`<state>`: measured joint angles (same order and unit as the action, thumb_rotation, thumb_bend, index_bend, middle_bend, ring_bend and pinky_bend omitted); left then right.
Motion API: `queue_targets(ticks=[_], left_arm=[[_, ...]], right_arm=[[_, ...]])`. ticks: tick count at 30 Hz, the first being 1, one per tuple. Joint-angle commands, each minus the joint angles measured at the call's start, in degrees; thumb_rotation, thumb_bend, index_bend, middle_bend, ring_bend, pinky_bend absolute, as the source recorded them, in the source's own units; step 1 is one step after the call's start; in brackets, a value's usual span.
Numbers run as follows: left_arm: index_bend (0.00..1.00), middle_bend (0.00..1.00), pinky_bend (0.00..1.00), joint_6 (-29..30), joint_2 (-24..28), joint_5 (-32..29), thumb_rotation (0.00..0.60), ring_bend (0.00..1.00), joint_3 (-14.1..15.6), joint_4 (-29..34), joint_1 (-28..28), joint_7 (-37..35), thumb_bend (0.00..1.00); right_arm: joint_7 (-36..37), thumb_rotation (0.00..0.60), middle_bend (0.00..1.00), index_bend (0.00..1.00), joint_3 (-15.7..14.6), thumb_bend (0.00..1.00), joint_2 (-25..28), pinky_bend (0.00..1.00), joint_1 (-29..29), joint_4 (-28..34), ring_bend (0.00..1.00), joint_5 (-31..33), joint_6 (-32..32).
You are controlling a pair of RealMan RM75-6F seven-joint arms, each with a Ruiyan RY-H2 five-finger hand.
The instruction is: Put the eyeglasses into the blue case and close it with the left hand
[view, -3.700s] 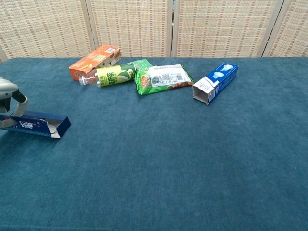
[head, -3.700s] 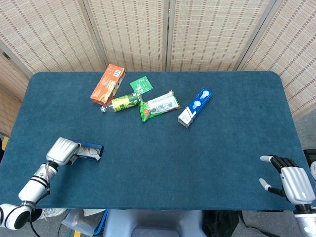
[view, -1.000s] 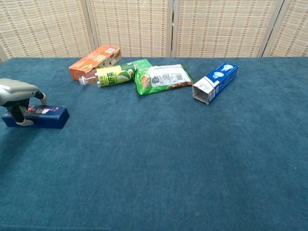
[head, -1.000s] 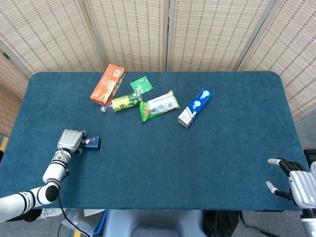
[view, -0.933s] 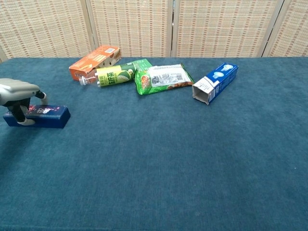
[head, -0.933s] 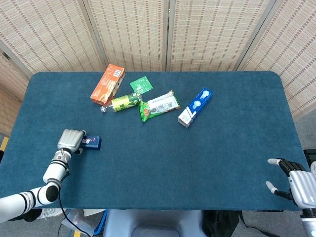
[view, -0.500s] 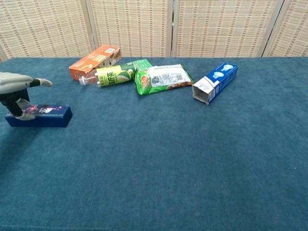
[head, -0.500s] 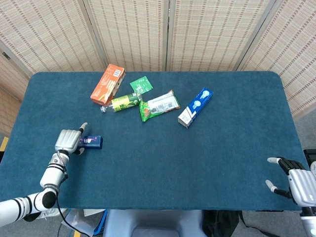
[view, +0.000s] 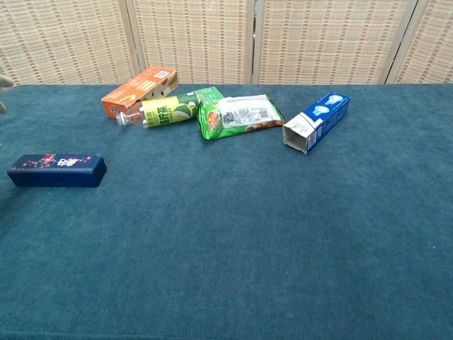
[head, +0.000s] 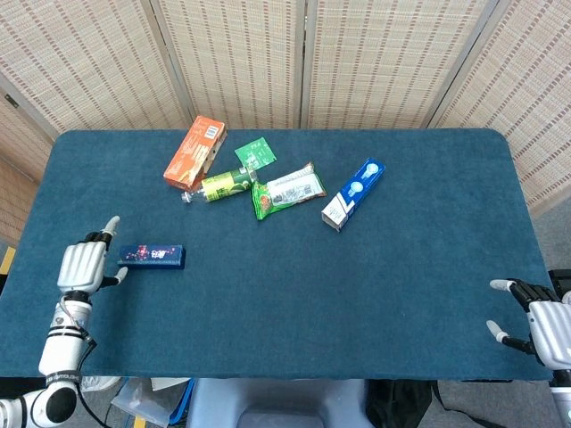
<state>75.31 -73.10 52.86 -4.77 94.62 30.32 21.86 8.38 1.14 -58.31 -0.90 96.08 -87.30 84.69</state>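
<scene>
The dark blue case (head: pixel 152 257) lies closed and flat on the left side of the blue table; the chest view shows the case (view: pixel 57 171) lying alone. No eyeglasses are visible. My left hand (head: pixel 82 265) hovers just left of the case, fingers spread, holding nothing and not touching it. Only a fingertip of that hand shows at the chest view's left edge. My right hand (head: pixel 546 327) is at the table's front right corner, fingers apart and empty.
At the back of the table (head: pixel 357 294) lie an orange box (head: pixel 194 151), a green bottle (head: pixel 223 186), a green sachet (head: pixel 255 152), a green snack packet (head: pixel 288 190) and a blue-white carton (head: pixel 353 193). Woven screens stand behind.
My left hand has let go of the case and drawn back to the left, fingers spreading. The case, open 3.7 s ago, now lies closed. The right hand has barely moved.
</scene>
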Motion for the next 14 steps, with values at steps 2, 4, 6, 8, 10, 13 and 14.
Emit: queue_targets(ticks=[2, 4, 6, 8, 10, 13, 14], left_arm=[[0.07, 0.18, 0.29, 8.0, 1.0, 6.7, 0.6, 0.17, 2.1, 1.8, -6.3, -3.4, 0.26], [0.08, 0.18, 0.27, 11.1, 1.2, 9.5, 0.6, 0.16, 2.9, 2.3, -8.4, -4.2, 0.26], [0.09, 0.18, 0.26, 13.7, 1.4, 12.2, 0.6, 0.16, 3.9, 2.7, -10.4, -4.6, 0.26], [0.09, 0.17, 0.25, 15.7, 1.5, 14.5, 0.6, 0.16, 4.8, 3.2, -12.0, -4.9, 0.26], [0.09, 0.17, 0.24, 17.9, 1.4, 16.6, 0.6, 0.15, 5.6, 3.5, -13.9, -4.8, 0.26], [0.09, 0.16, 0.23, 20.0, 1.3, 19.0, 0.6, 0.15, 6.4, 4.4, -16.1, -4.8, 0.26], [0.09, 0.16, 0.23, 20.3, 1.4, 19.4, 0.6, 0.15, 6.5, 4.8, -16.6, -4.6, 0.26]], right_arm=[[0.6, 0.6, 0.29, 0.29, 0.1, 0.21, 0.2, 0.26, -0.1, 0.0, 0.3, -0.3, 0.1], [1.5, 0.6, 0.29, 0.29, -0.2, 0.21, 0.4, 0.26, -0.2, 0.2, 0.3, -0.6, -0.3], [2.2, 0.6, 0.29, 0.29, -0.2, 0.21, 0.5, 0.26, -0.3, 0.0, 0.29, -0.7, -0.3], [2.4, 0.6, 0.29, 0.29, -0.2, 0.21, 0.6, 0.26, -0.2, -0.1, 0.28, -1.0, 0.0], [2.7, 0.6, 0.29, 0.29, -0.2, 0.21, 0.5, 0.26, -0.3, -0.3, 0.28, -1.6, 0.3], [3.1, 0.6, 0.29, 0.29, -0.3, 0.21, 0.4, 0.26, -0.5, -0.4, 0.28, -2.6, 0.5], [3.2, 0.6, 0.29, 0.29, -0.4, 0.21, 0.3, 0.26, -0.6, -0.5, 0.28, -2.9, 0.5]])
